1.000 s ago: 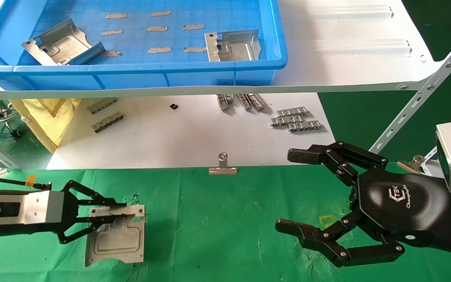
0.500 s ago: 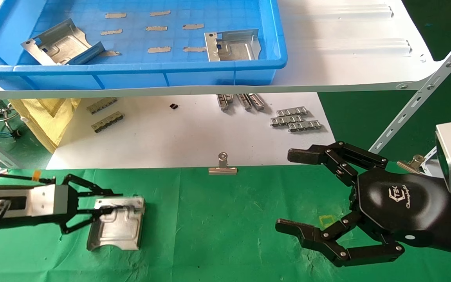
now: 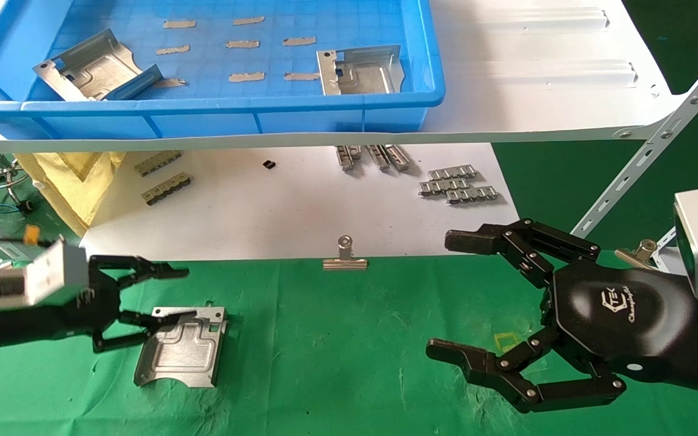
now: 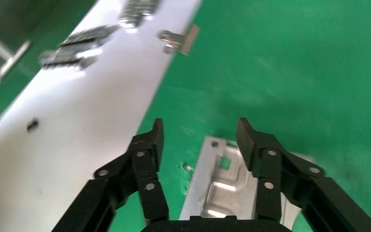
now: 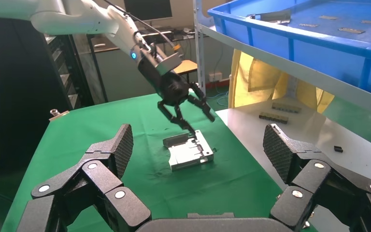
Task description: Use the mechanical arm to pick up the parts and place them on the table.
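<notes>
One silver part (image 3: 182, 354) lies flat on the green table (image 3: 355, 339), near its front left. My left gripper (image 3: 179, 293) is open just above the part's far edge, one finger over the plate, and holds nothing. In the left wrist view the part (image 4: 222, 183) lies below and between the spread jaws of this gripper (image 4: 200, 133). Two more parts (image 3: 97, 66) (image 3: 361, 71) lie in the blue tray (image 3: 203, 109). My right gripper (image 3: 446, 295), with the glossy black palm, hovers open and empty over the table's right side. The right wrist view shows the part (image 5: 191, 154) and the left gripper (image 5: 200, 123) above it.
The blue tray sits on a white shelf (image 3: 537, 91) above the table's back. A white table top (image 3: 300, 206) holds grey clip strips (image 3: 458, 184). A silver binder clip (image 3: 345, 257) stands at its front edge. Yellow cloth (image 3: 76, 181) lies at back left.
My left gripper has opened, let go of the part and risen back toward the far left. The part has settled flat on the green cloth. The right arm has not moved.
</notes>
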